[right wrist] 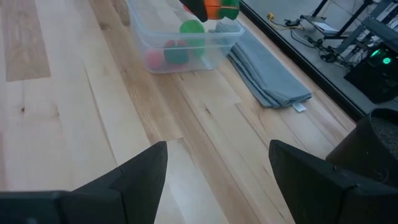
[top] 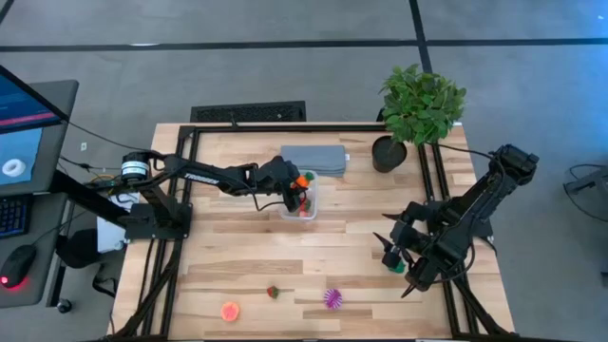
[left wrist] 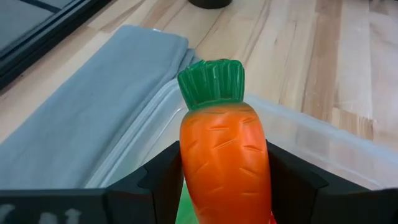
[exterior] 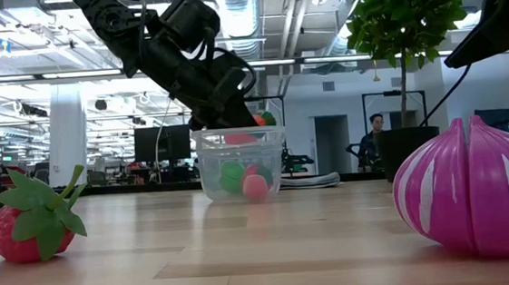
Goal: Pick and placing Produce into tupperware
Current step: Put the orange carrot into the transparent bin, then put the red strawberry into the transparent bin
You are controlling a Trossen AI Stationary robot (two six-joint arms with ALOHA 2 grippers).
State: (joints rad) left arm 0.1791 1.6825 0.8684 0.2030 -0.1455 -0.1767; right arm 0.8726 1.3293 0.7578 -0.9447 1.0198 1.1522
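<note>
Carrot [left wrist: 225, 155] (orange) clamped in left gripper [left wrist: 224, 186] above tupperware [top: 298, 202].

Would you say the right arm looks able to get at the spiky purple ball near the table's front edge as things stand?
Probably yes. The right gripper is open and empty, and the spiky purple ball lies on bare wood with nothing between them. The left gripper is away over the tub, shut on the carrot.

Grey floor [top: 285, 66] all round the wooden table [top: 285, 256]. Behind it, an open office: ceiling strip lights [exterior: 12, 63], exposed ducts [exterior: 243, 2], dark monitors [exterior: 159, 143], a person [exterior: 377, 137] standing far back.
</note>
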